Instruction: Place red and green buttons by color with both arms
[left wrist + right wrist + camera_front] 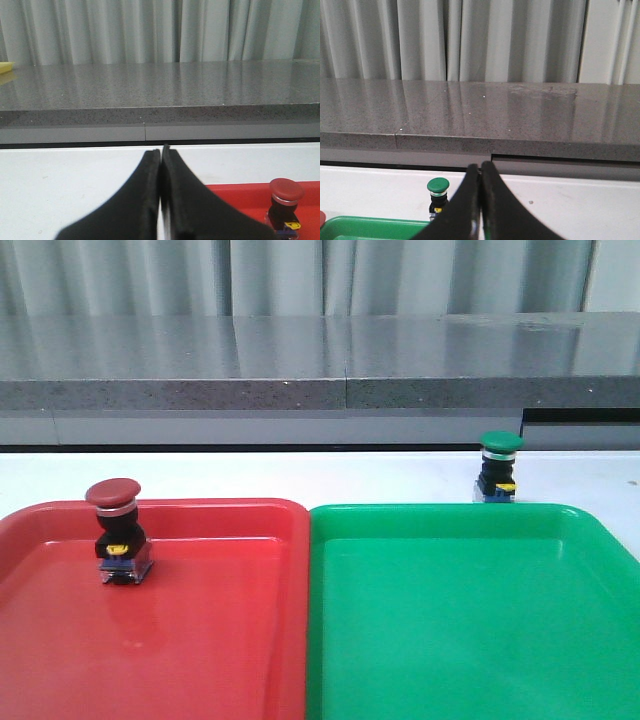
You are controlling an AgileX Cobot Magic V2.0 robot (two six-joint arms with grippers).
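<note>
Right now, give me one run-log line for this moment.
red button: in red tray | green button: on table behind green tray | left claw: shut, empty | right claw: shut, empty

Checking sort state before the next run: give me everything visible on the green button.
The green button is a small mushroom-head push switch: glossy green domed cap, silver collar, black body with a yellow mark, clear bluish base. It stands upright on the white table, just behind the far rim of the green tray, toward its right end, not inside it. Whether its base touches the rim cannot be told. Nothing holds it; the right tool is shut and empty, apart from it.
</note>
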